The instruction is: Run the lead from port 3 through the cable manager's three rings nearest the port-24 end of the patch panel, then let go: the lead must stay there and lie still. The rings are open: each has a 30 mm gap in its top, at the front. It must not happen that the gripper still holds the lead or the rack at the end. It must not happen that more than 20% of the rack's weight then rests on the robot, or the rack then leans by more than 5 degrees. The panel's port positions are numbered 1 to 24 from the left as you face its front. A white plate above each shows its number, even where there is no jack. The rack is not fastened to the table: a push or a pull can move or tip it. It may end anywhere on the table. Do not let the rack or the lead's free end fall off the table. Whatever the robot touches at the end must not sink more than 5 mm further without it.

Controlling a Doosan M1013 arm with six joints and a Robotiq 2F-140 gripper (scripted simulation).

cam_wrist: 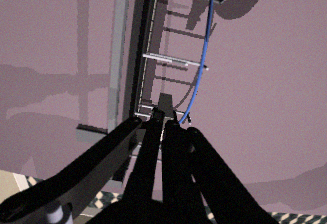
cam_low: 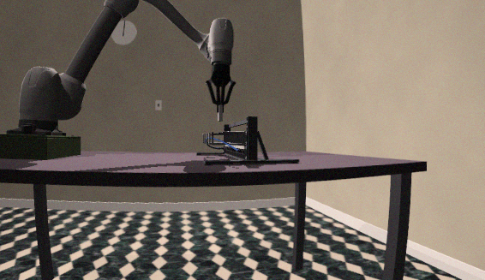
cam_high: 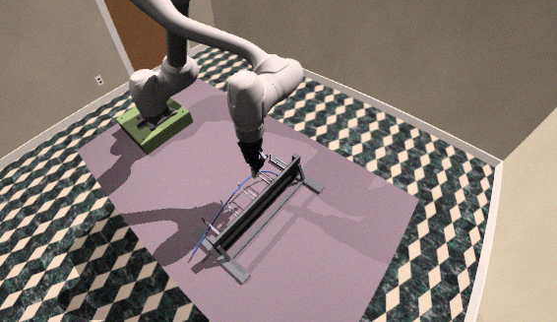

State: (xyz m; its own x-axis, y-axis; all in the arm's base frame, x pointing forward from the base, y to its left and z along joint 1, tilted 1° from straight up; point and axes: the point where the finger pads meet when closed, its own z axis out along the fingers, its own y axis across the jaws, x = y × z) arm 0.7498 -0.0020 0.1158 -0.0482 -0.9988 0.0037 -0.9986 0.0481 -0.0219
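Observation:
The dark rack (cam_high: 261,205) (cam_low: 252,135) (cam_wrist: 134,50) with the patch panel stands on the purple table (cam_high: 320,249) (cam_low: 128,165). Grey open rings (cam_high: 246,196) (cam_wrist: 171,60) stick out along its front. The blue lead (cam_high: 239,186) (cam_low: 223,142) starts at the rack's far end. It arcs along the row of rings, and its free end (cam_high: 193,255) lies on the table past the near end. I cannot tell which rings it passes through. My gripper (cam_high: 254,174) (cam_low: 219,118) (cam_wrist: 163,103) is shut and empty. It hangs above the rack's far end, beside the lead's start and clear of it.
The green robot base (cam_high: 154,121) (cam_low: 38,145) sits at the table's far left corner. The rack's grey feet (cam_high: 315,186) reach out across the table. The lead's free end lies near the table's left edge (cam_high: 143,239).

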